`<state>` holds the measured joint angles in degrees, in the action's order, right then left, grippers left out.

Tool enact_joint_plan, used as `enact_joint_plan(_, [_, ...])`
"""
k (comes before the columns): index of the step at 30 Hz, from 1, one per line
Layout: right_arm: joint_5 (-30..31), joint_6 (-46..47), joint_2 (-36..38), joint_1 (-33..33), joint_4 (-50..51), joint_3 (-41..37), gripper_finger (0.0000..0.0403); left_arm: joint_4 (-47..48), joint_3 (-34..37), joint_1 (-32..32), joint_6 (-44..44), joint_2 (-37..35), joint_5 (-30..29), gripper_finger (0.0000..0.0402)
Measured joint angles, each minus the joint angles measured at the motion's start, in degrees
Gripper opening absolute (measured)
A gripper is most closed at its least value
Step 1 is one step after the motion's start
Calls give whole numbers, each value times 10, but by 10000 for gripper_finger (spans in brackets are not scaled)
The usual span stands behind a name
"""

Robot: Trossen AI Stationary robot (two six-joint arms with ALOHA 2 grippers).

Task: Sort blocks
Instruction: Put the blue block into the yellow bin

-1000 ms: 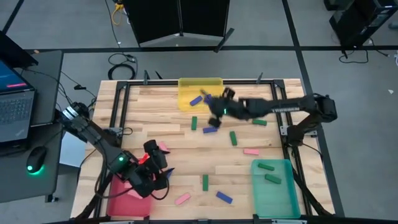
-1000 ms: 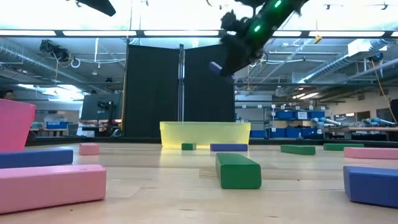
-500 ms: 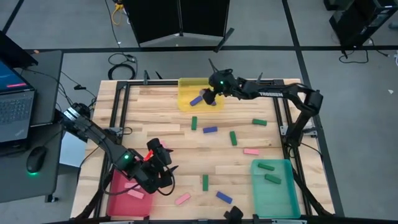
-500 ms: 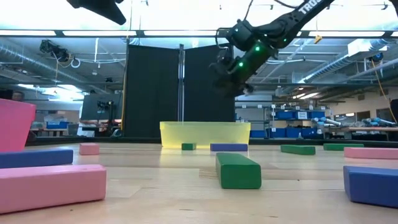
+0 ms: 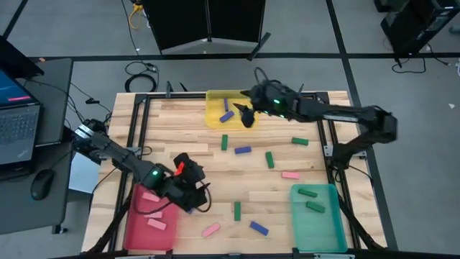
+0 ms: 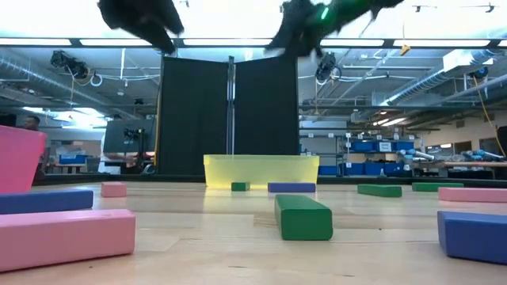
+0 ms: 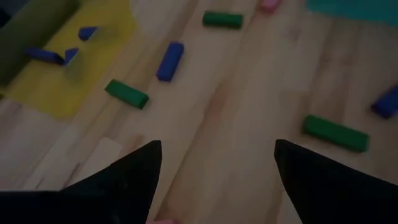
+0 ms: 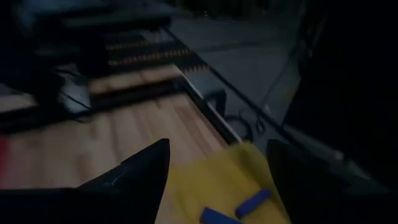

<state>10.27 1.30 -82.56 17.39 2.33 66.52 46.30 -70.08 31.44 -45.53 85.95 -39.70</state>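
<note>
Right gripper (image 5: 244, 115) hovering open over yellow plastic tray (image 5: 215, 119) holding 3 blue blocks (image 5: 226, 116); left gripper (image 5: 195, 188) open beside red tray (image 5: 136, 230).

The worktop (image 5: 215, 162) is pale wood in planks, with visible grain and a smooth, faintly satin face; the low view shows soft reflections on it. A dark matt metal frame (image 5: 140, 108) runs along its edges. The blocks (image 6: 303, 216) look like painted wood or solid plastic, with a smooth, even, low-sheen surface and crisp edges. Under the right tool (image 5: 244, 114), the yellow tray (image 6: 261, 170) is translucent plastic, slightly glossy. Beside the left tool (image 5: 192, 188), the red tray (image 5: 147, 226) looks like opaque, smooth plastic, as does the teal-green tray (image 5: 320, 219). Both tools have dark matt fingers (image 7: 118, 180), apparently plastic or coated metal.
</note>
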Motion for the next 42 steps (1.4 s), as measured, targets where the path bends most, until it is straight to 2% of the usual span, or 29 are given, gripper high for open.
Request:
enact_joint_plan(6, [96, -19, 118, -118, 101, 0, 276, 0, 0, -59, 14, 48, 59, 318])
enact_joint_plan(10, [170, 5, 172, -201, 186, 0, 282, -2, 0, -88, 10, 79, 92, 318])
enact_joint_plan(15, [284, 66, 218, -309, 278, -3, 285, 29, 0, -100, -61, 108, 206, 318])
enact_joint_plan(19, [337, 94, 246, -372, 294, -32, 284, 90, 0, -82, -109, 122, 280, 318])
enact_joint_plan(24, [368, 120, 269, -416, 297, -70, 280, 75, 0, -74, -131, 143, 349, 318])
enact_joint_plan(30, [372, 142, 282, -434, 291, -107, 283, 62, 0, -74, -136, 186, 402, 318])
enact_joint_plan(38, [372, 141, 282, -447, 268, -116, 278, 56, -1, -73, -136, 235, 440, 317])
enact_joint_plan(42, [372, 137, 283, -448, 262, -116, 277, 54, -3, -72, -117, 248, 445, 285])
